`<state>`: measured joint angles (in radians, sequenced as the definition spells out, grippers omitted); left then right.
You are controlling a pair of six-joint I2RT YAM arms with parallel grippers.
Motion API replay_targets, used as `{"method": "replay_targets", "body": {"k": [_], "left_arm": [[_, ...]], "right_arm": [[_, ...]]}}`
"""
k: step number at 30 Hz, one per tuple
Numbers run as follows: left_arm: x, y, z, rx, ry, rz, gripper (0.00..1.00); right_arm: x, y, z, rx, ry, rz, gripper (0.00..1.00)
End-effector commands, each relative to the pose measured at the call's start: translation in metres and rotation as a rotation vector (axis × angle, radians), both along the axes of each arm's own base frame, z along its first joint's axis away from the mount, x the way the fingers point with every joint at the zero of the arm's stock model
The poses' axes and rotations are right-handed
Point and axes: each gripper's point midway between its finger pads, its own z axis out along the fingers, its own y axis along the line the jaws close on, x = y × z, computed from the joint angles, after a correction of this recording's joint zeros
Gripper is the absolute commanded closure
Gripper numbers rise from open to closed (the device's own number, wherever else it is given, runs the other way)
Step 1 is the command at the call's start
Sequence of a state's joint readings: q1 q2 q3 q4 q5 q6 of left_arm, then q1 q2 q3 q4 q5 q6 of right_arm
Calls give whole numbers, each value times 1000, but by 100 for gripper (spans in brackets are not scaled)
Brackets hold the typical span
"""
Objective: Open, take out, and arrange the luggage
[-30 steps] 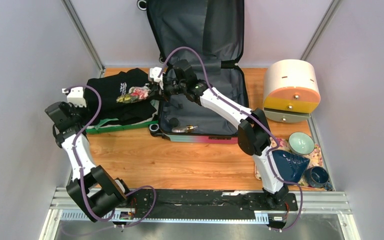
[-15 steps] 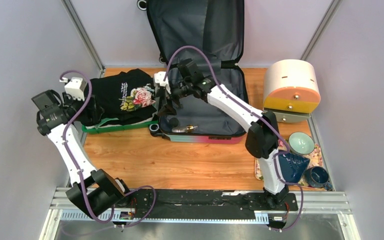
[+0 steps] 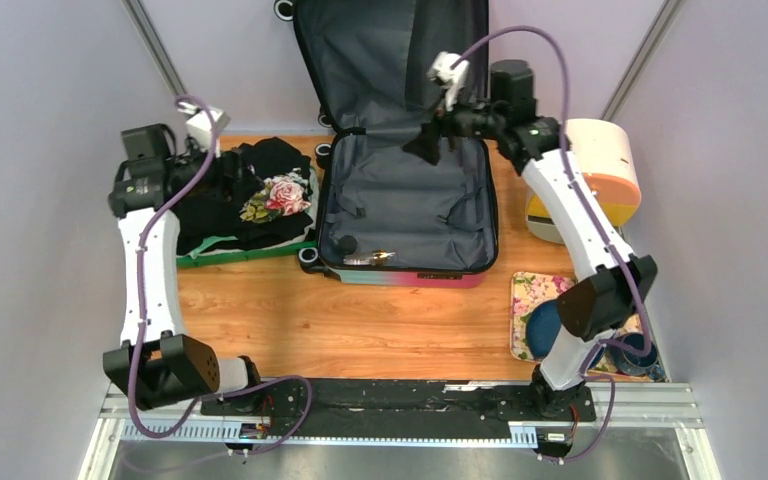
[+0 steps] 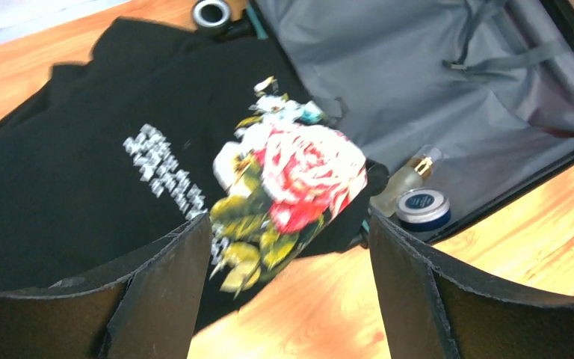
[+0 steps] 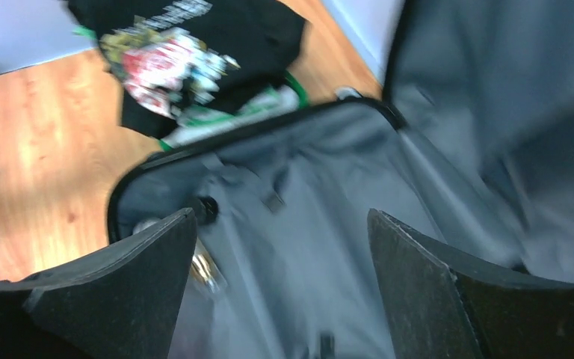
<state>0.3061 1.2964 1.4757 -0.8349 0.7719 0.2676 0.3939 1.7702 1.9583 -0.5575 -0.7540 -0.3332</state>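
The luggage (image 3: pixel 410 205) lies open on the table, its lid leaning on the back wall and the grey lining (image 4: pixel 433 82) (image 5: pixel 306 187) showing. In its near corner lie a small blue-lidded jar (image 4: pixel 423 208) and a clear perfume bottle (image 4: pixel 403 179). A black T-shirt with a rose print (image 3: pixel 260 195) (image 4: pixel 119 164) lies left of the case. My left gripper (image 3: pixel 243 168) (image 4: pixel 290 292) hovers open over the shirt's far side, holding nothing. Above the case's hinge end, my right gripper (image 3: pixel 422 143) (image 5: pixel 280 284) is open too, with nothing in it.
A green tray (image 3: pixel 240 252) lies under the shirt. A cream-and-orange round container (image 3: pixel 600 165) stands at the back right. A floral tray (image 3: pixel 535 290) with dark blue dishes (image 3: pixel 635 350) sits at the front right, partly hidden behind the right arm.
Both grippers have opened and let go of the shirt, which now lies on the green tray. The left arm rose toward the back; the right arm swung right to the case's hinge.
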Motion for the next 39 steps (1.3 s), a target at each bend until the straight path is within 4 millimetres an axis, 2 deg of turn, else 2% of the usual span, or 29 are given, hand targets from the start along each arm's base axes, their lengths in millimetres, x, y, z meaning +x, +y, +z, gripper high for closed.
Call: {"method": "replay_targets", "body": {"k": [1, 3, 4, 6, 7, 8, 10, 11, 13, 16, 17, 19, 20, 22, 23, 24, 25, 28, 32, 33, 36, 37, 39], "left_arm": [[35, -33, 5, 82, -71, -79, 16], [40, -37, 4, 47, -55, -83, 16], [46, -37, 0, 25, -40, -71, 16], [49, -40, -9, -45, 26, -35, 16], [51, -43, -20, -71, 75, -42, 16], [51, -48, -26, -83, 106, -43, 16], [50, -49, -37, -59, 147, -33, 18], [51, -44, -46, -12, 156, -10, 20], [45, -41, -57, 44, 190, 5, 26], [35, -25, -84, 169, 235, 29, 27], [31, -13, -107, 227, 280, 67, 27], [31, -2, -134, 282, 328, 95, 28], [24, 7, -160, 325, 383, 114, 29], [32, 16, -187, 338, 398, 146, 29], [28, 16, -205, 313, 435, 156, 29], [35, 19, -212, 297, 428, 169, 28], [37, 21, -230, 290, 472, 174, 28], [45, 36, -253, 299, 522, 204, 27], [56, 78, -256, 290, 530, 271, 27], [55, 94, -257, 304, 534, 292, 27], [61, 118, -252, 350, 512, 268, 26], [68, 123, -247, 357, 499, 257, 26], [70, 127, -243, 382, 498, 238, 25]], "right_arm": [[5, -93, -5, -40, 139, -316, 12], [-2, -120, -5, -52, 158, -386, 12], [-3, -135, -24, -77, 210, -432, 12], [-10, -152, -33, -105, 226, -499, 12], [-12, -160, -42, -116, 249, -528, 13], [-17, -165, -61, -137, 296, -547, 13], [-21, -176, -71, -137, 335, -597, 14], [-24, -179, -80, -143, 365, -601, 15], [-26, -183, -85, -144, 385, -614, 15], [-26, -182, -91, -144, 403, -612, 16], [-26, -182, -92, -141, 408, -611, 16], [-24, -177, -94, -130, 422, -588, 17], [-23, -176, -95, -126, 429, -586, 18], [-18, -174, -99, -124, 442, -579, 18], [-17, -173, -99, -124, 444, -577, 18], [-15, -172, -100, -122, 447, -574, 18], [-12, -172, -100, -122, 452, -574, 18], [-9, -173, -98, -128, 451, -576, 19], [-7, -173, -96, -131, 441, -580, 19], [-7, -174, -96, -132, 440, -580, 19], [-7, -173, -99, -129, 451, -579, 19], [-6, -173, -100, -129, 453, -578, 19], [-4, -172, -101, -129, 451, -578, 19]]}}
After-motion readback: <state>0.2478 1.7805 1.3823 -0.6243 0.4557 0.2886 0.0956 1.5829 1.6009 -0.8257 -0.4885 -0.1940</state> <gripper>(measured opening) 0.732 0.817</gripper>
